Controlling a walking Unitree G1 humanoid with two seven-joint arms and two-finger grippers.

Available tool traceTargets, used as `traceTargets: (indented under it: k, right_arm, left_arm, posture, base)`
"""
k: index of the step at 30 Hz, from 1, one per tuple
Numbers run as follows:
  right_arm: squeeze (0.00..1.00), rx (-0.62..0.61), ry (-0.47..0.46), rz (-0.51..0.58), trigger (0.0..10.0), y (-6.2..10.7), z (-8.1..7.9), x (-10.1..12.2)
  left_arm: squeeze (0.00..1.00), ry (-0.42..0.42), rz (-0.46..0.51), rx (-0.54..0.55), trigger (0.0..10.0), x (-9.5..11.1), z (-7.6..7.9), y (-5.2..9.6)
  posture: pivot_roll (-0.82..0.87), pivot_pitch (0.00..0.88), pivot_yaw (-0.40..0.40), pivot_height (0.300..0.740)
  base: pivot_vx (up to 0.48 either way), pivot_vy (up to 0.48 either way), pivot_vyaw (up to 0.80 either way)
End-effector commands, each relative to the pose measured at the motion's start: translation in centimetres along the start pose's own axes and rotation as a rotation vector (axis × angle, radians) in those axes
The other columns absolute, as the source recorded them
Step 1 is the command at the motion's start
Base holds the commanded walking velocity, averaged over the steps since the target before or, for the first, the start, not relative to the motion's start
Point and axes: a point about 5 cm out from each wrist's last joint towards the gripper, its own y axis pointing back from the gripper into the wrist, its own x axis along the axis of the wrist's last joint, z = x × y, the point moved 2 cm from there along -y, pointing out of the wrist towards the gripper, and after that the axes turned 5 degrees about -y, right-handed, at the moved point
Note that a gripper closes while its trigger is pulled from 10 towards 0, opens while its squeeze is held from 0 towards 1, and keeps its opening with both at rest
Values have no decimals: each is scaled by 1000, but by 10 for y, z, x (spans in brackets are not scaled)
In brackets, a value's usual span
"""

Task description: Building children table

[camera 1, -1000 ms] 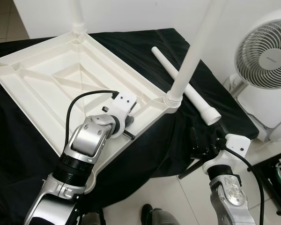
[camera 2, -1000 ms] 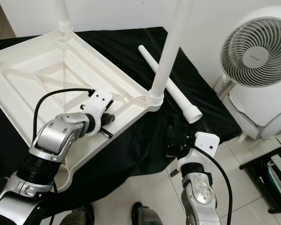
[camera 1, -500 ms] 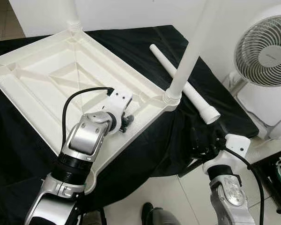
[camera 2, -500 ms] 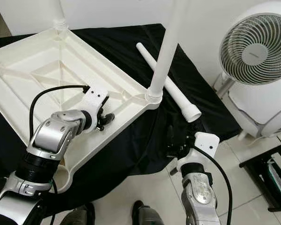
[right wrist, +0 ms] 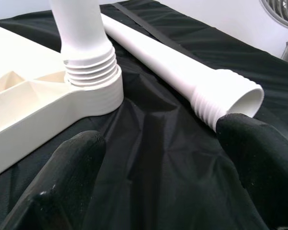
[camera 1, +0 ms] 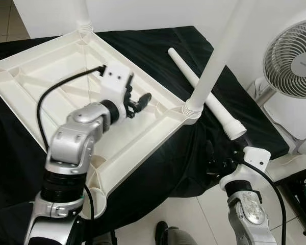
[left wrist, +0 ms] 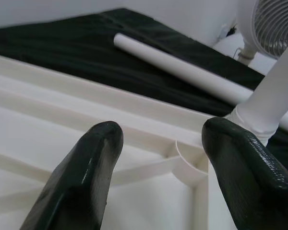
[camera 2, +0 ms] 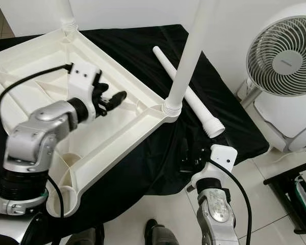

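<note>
On the black cloth I'm seeing the upturned white plastic table top (camera 1: 51, 87), ribbed underside up. Grey lettering on the white round fan (camera 1: 296, 64) hub is too small to read. Left gripper (camera 1: 135, 102) is hovering over the top's ribs, fingers (left wrist: 86, 172) spread wide, gripping nothing. One screwed-in white tube leg (camera 1: 214, 61) is standing at the right corner, its upper end cut off. Loose white threaded leg (right wrist: 182, 67) is lying on the cloth just ahead of the right gripper (right wrist: 168, 177), which is gaping wide and empty.
</note>
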Motion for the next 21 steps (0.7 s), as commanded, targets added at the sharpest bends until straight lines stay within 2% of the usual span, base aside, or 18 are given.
traceTargets:
  k: [1,4,5,7,9,10,11,12,13,15,17,21]
  right_arm:
    - [0,-8,8,-13,10000,2,2,-4]
    - [0,-6,8,-5,10000,-1,2,-3]
    - [0,-6,8,-5,10000,-1,2,-3]
    - [0,-7,8,-1,10000,-2,2,-2]
    - [0,-7,7,3,10000,-2,1,-2]
    - [0,-7,7,3,10000,-2,1,-2]
    - [0,-8,8,5,10000,-3,2,-1]
    - [0,-8,8,5,10000,-3,2,-1]
    - [0,-8,9,6,10000,-3,2,-1]
    - [0,-9,10,7,10000,-3,2,-1]
    - [0,-9,11,9,10000,-4,3,-1]
    - [0,-7,12,14,10000,-6,3,1]
  left_arm:
    - [0,-16,36,-159,10000,6,11,2]
    - [0,-115,-32,-71,10000,-5,-6,1]
    - [0,-115,-32,-71,10000,-5,-6,1]
    - [0,-134,-75,-3,10000,-12,-19,2]
    - [0,-209,-125,44,10000,-20,-31,5]
    - [0,-209,-125,44,10000,-20,-31,5]
    - [0,-291,-177,94,10000,-27,-46,11]
    - [0,-291,-177,94,10000,-27,-46,11]
    - [0,-326,-202,111,10000,-29,-54,15]
    - [0,-347,-217,120,10000,-30,-58,17]
    - [0,-384,-240,156,10000,-30,-72,23]
    - [0,-426,-266,184,10000,-30,-84,29]
  posture:
    - [36,181,-39,740]
    - [36,181,-39,740]
    - [36,181,-39,740]
    - [40,181,-38,740]
    - [40,184,-36,740]
    - [40,184,-36,740]
    - [40,184,-36,740]
    - [40,184,-36,740]
    - [40,184,-36,740]
    - [40,184,-36,740]
    - [46,189,-38,740]
    - [46,189,-38,740]
  base:
    - [0,0,0]
    - [0,0,0]
    - [0,0,0]
    - [0,0,0]
    - [0,0,0]
    - [0,0,0]
    - [0,0,0]
    - [0,0,0]
    - [0,0,0]
    - [0,0,0]
    - [0,0,0]
    - [0,0,0]
